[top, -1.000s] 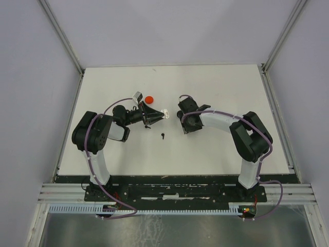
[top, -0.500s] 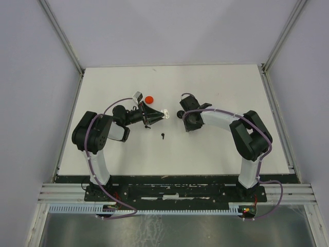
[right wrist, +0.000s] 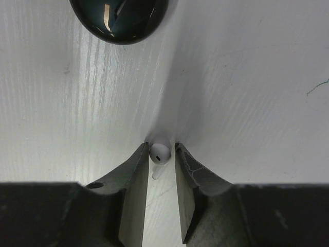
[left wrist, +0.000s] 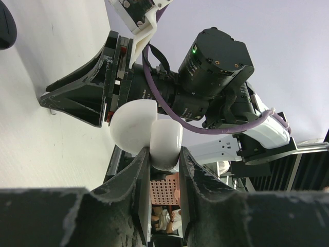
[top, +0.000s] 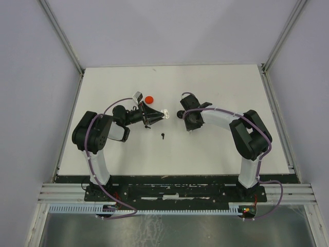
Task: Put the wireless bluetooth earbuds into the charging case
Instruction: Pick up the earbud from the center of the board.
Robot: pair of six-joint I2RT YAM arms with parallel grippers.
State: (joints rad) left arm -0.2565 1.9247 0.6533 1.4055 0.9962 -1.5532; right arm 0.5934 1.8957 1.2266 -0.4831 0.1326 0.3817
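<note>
The right gripper [right wrist: 160, 153] has narrowed its jaws to flank the white earbud [right wrist: 160, 151] lying on the worktop [right wrist: 247, 77], still slightly apart; pickup seems imminent; the left gripper [left wrist: 164, 154] has its jaws clamped on the open charging case [left wrist: 166, 140].

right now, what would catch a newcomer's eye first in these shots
The left tool clamps an open white charging case near the middle of the table. Opposite, the right tool points down, its fingers either side of a tiny white earbud lying on the surface, with a glossy black disc just beyond.
</note>
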